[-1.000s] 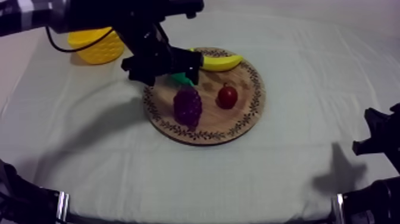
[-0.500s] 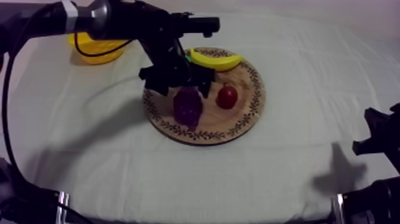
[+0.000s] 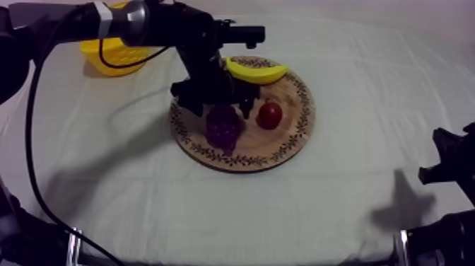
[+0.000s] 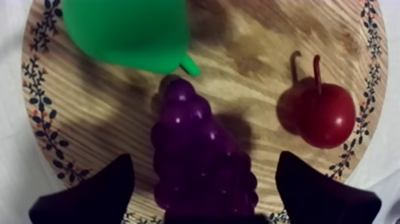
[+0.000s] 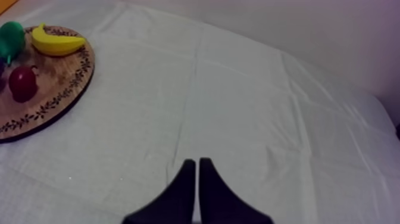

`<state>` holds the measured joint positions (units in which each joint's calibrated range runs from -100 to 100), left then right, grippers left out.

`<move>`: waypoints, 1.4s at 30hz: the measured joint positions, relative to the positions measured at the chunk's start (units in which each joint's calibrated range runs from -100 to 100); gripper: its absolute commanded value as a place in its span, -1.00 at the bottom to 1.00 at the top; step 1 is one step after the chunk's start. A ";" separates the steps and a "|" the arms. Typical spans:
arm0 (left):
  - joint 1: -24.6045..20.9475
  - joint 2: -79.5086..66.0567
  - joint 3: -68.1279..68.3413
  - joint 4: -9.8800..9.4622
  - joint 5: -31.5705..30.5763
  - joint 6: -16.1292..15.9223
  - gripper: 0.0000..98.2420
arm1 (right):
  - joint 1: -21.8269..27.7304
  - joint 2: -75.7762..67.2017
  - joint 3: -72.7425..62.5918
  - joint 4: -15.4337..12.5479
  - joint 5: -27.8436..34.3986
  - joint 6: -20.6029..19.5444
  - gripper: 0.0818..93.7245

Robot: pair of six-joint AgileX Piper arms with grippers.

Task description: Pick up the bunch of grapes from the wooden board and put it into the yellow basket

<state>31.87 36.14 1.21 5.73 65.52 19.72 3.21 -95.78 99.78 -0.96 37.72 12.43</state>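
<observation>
While the left gripper (image 3: 216,107) has travelled in the last second only a little way over the round wooden board with the patterned rim (image 3: 290,141), it has also come down. Its black fingers (image 4: 89,196) now stand apart, one on each side of the purple bunch of toy grapes (image 4: 202,161). Treat the jaws as open: they straddle the bunch but do not yet press on it. The grapes have not shifted on the board. They lie with their narrow end just beside the stalk of the green toy pear (image 4: 128,30), and the small red fruit (image 4: 327,116) sits near them on the other side. You may therefore consider the approach complete and the grasp the step in hand. The likely next moves are to close on the bunch, lift it, and carry it to the yellow basket (image 3: 106,60), which stands well apart from the board at the far left of the grey-white cloth (image 3: 353,205). Watch the finger nearest the small red fruit, since it could nudge that fruit as it closes. The yellow toy banana (image 3: 256,71) lies along the far rim, away from the grasp. The right gripper (image 5: 197,170) remains parked over bare cloth, its fingers together on nothing.
</observation>
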 measured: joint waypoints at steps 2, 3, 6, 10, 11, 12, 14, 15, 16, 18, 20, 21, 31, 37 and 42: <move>-0.08 0.14 -0.32 0.00 0.30 0.09 0.56 | 0.00 0.00 0.00 0.00 0.00 0.00 -0.99; -0.08 0.23 -0.35 0.07 0.49 0.12 0.51 | 0.00 0.00 0.00 0.00 0.00 0.00 -0.99; -0.34 0.70 -0.61 0.31 0.92 0.01 0.44 | 0.00 0.00 0.00 0.00 0.00 0.00 -0.99; -0.58 1.22 -1.12 0.85 2.00 -0.69 0.39 | 0.00 0.00 0.00 0.00 0.00 0.00 -0.99; -0.68 1.39 -1.29 1.07 2.50 -0.83 0.39 | 0.00 0.00 0.00 0.00 0.00 0.00 -0.99; -0.71 1.57 -1.36 1.14 2.89 -0.87 0.38 | 0.00 0.00 0.00 0.00 0.00 0.00 -0.99; -0.89 1.88 -0.82 1.48 4.03 -0.46 0.37 | 0.00 0.00 0.00 0.00 0.00 0.00 -0.99; -0.94 2.04 -0.32 1.74 4.21 -0.40 0.37 | 0.00 0.00 0.00 0.00 0.00 0.00 -0.99; -1.06 2.32 0.32 2.03 4.53 -0.49 0.36 | 0.00 0.00 0.00 0.00 0.00 0.00 -0.99; -1.12 2.58 1.32 2.43 4.71 -0.74 0.35 | 0.00 0.00 0.00 0.00 0.00 0.00 -0.99; -0.95 2.76 1.82 2.67 4.78 -1.00 0.34 | 0.00 0.00 0.00 0.00 0.00 0.00 -0.99; -0.79 2.83 1.82 2.67 4.91 -1.00 0.34 | 0.00 0.00 0.00 0.00 0.00 0.00 -0.99; 0.01 2.03 2.37 1.66 4.95 0.26 0.16 | 0.00 0.00 0.00 0.00 0.00 0.00 -0.99; 0.57 0.48 3.87 1.15 3.95 0.69 0.14 | 0.00 0.00 0.00 0.00 0.00 0.00 -0.99; 1.25 -3.10 6.52 0.46 3.68 1.33 0.14 | 0.00 0.00 0.00 0.00 0.00 0.00 -0.99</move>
<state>33.13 33.04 7.73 6.19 69.20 21.05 3.21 -95.78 99.78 -0.96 37.72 12.43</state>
